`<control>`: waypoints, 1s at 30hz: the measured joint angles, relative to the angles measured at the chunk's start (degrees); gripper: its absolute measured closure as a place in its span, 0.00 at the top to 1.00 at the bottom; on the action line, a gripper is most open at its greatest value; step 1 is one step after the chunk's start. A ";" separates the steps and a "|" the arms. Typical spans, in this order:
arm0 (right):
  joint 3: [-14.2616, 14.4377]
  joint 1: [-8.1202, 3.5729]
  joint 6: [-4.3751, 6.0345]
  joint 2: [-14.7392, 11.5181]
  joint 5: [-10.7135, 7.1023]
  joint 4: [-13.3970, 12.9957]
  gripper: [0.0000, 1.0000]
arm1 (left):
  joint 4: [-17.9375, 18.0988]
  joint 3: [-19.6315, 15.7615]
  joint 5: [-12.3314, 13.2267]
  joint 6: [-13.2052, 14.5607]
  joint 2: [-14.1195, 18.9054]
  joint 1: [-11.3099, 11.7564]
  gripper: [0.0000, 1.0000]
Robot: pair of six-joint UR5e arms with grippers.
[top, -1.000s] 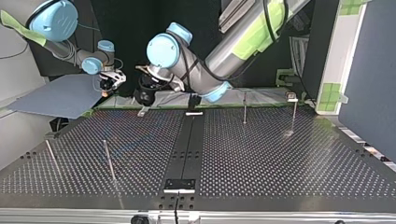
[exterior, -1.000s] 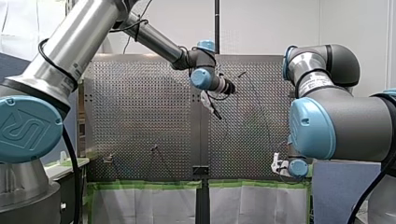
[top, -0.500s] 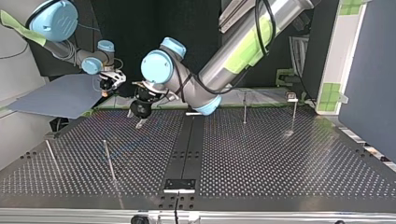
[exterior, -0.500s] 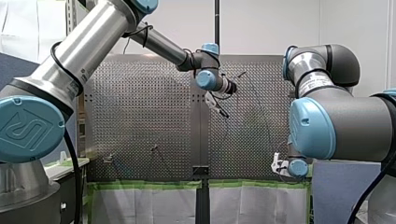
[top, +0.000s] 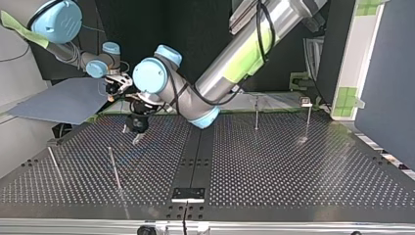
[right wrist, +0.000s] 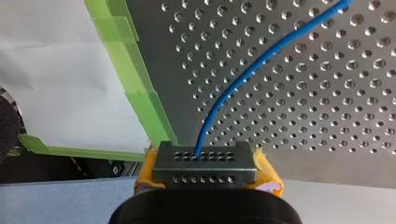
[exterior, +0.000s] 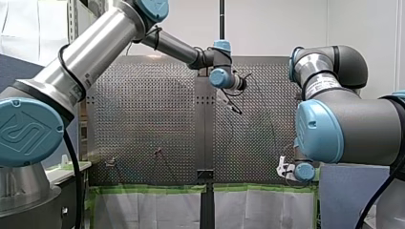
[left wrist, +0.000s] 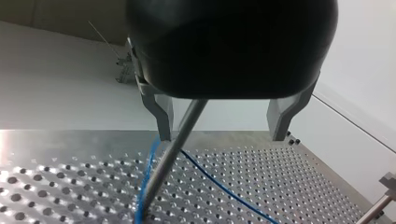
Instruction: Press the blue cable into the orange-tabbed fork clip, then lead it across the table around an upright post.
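The blue cable (right wrist: 252,70) leaves a grey perforated block that sits between the yellow pads of my right gripper (right wrist: 205,161), which is shut on it at the table's green-taped edge. My left gripper (left wrist: 222,135) hangs open over the perforated table. An upright metal post (left wrist: 173,158) rises between its metal fingers, close to one of them, and the blue cable (left wrist: 210,179) lies on the plate beneath. In the top view my left gripper (top: 132,134) is at the left half and my right gripper (top: 111,95) is behind it. I cannot make out an orange-tabbed clip.
More thin posts stand on the table: one (top: 113,166) and another (top: 54,164) at the top view's left, two (top: 256,112) (top: 308,117) at its right. A blue-grey sheet (top: 63,100) lies beyond the table's far left corner. Green tape (right wrist: 140,93) lines the edge.
My left arm has swung toward the top view's left and nearer its camera, carrying the open gripper out over the table. My right arm has not moved.
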 joint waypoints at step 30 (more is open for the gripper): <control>0.00 1.45 -1.57 -3.02 -0.11 2.98 0.00 | -4.91 5.85 -7.94 10.22 -4.80 0.40 1.00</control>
